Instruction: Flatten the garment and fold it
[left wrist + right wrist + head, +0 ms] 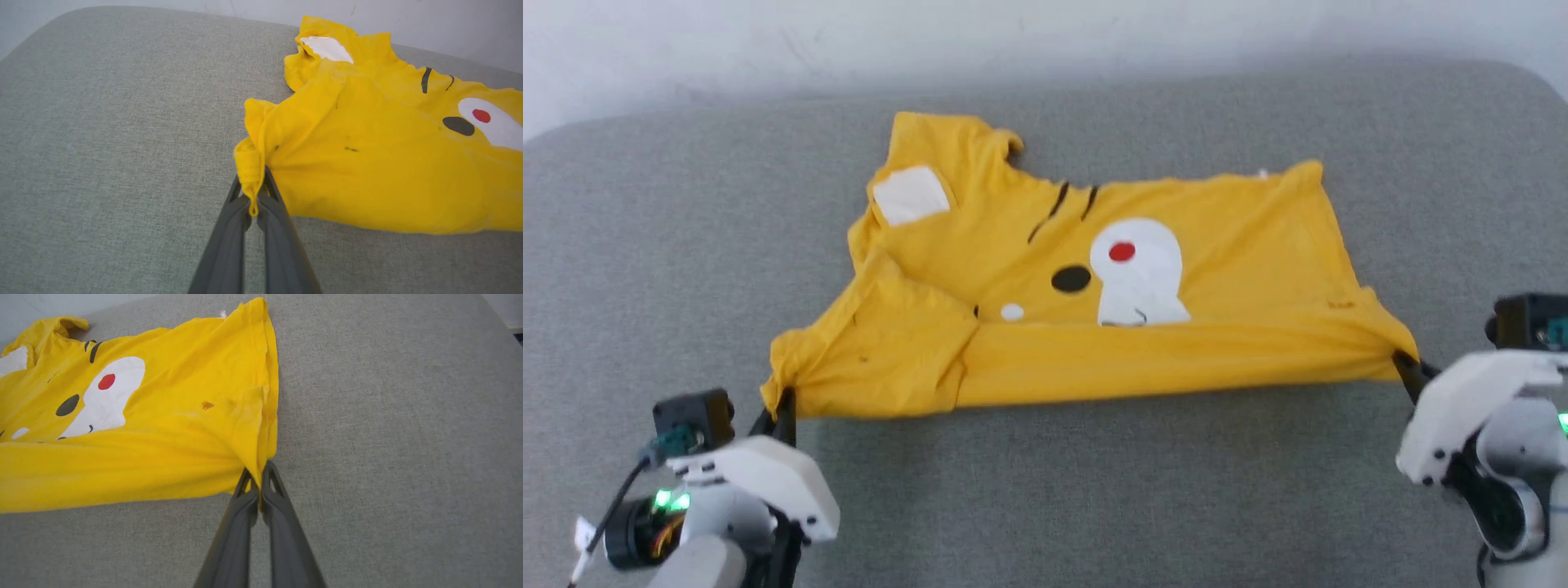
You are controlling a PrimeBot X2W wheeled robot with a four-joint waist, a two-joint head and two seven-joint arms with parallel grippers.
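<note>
The mustard-yellow T-shirt (1094, 286) lies print-up on the grey padded surface, its near edge stretched taut between my two grippers. The white muzzle patch (1139, 273), red dot and black stripes face up. My left gripper (783, 402) is shut on the bunched near-left corner (250, 165), by a sleeve. My right gripper (1403, 361) is shut on the near-right hem corner (261, 457). A small hole (207, 405) shows near that corner. The near part of the shirt (367, 179) is doubled over, plain yellow. The shirt (122, 428) spreads left of my right fingers.
The grey fabric surface (1094, 490) extends all around the shirt, with wide bare room in front and at both sides. A pale wall (1045, 41) runs behind its rounded far edge.
</note>
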